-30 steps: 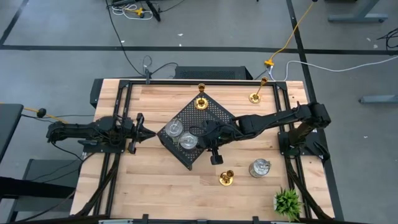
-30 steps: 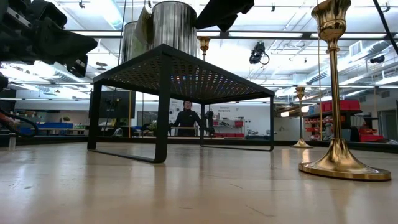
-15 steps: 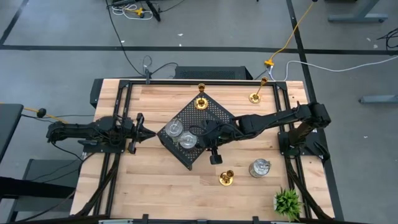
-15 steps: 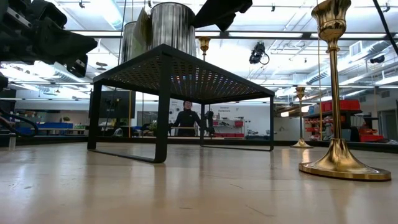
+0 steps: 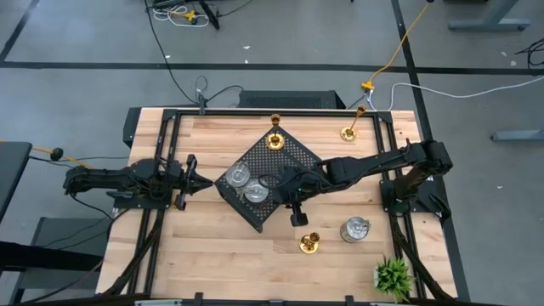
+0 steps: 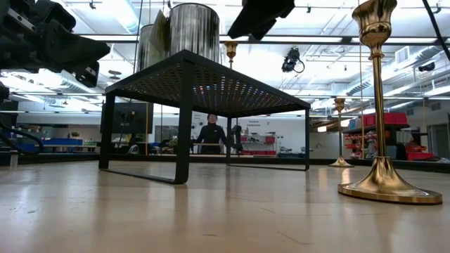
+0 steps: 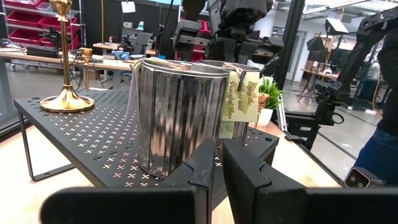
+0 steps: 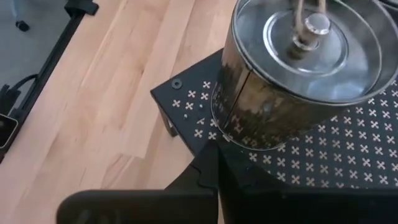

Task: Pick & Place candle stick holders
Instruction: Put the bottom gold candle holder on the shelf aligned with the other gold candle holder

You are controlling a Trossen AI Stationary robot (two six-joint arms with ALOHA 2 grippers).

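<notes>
Right gripper (image 5: 274, 182) drawn back slightly over tray (image 5: 293, 153), apparently clenched empty, left gripper (image 5: 204, 182) pinched.

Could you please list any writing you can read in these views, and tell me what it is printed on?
Paper tag on a silver tin standing on the black perforated tray: cursive print, too blurred to read with confidence.
Signs in the room beyond the table, low view: too small to read.
No other text shows in any view.
</notes>
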